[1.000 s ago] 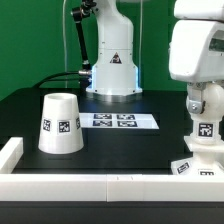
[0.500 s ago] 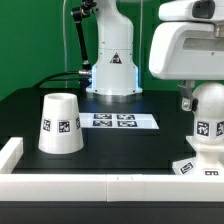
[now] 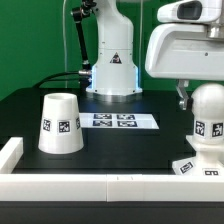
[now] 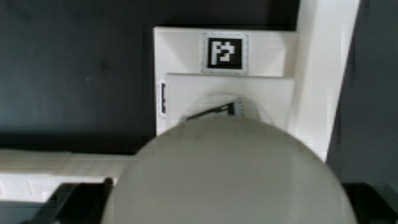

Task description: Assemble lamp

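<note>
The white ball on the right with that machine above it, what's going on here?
A robot arm is building a lamp from loose white plastic parts. Its pincer is closed on the white ball-shaped bulb, which stands upright on the flat square white base near the exterior view's right edge. The white cone-shaped shade sits apart on the black table, toward the exterior view's left, not yet fitted.

Behind your workspace you have a plain green backdrop (image 3: 30, 40), evenly lit. Your black table (image 3: 20, 112) fills the lower part of the exterior view, with a white rail (image 3: 90, 186) along its near edge and at the exterior view's left. The marker board (image 3: 120, 121) lies flat near its middle.
</note>
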### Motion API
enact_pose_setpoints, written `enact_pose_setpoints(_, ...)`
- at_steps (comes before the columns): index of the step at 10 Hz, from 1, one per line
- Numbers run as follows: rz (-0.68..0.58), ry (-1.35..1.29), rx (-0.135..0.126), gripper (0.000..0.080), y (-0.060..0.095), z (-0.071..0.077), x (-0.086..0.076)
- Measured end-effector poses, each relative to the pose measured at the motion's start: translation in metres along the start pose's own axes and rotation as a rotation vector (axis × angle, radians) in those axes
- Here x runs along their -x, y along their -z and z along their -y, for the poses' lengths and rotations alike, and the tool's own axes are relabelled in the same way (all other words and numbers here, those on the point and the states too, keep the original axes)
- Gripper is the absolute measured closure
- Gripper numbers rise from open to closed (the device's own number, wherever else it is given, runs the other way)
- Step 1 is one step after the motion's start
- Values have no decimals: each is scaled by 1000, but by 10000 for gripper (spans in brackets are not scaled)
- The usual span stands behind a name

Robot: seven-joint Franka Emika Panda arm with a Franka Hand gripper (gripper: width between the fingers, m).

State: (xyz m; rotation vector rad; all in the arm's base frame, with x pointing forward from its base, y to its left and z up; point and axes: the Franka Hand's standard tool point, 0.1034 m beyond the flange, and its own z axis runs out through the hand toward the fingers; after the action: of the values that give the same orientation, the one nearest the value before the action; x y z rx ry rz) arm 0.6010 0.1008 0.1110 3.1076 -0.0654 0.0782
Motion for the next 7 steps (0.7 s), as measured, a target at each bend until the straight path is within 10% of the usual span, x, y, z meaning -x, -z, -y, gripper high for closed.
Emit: enact_pose_setpoints(7,7,-746,-100,220,0,2,2)
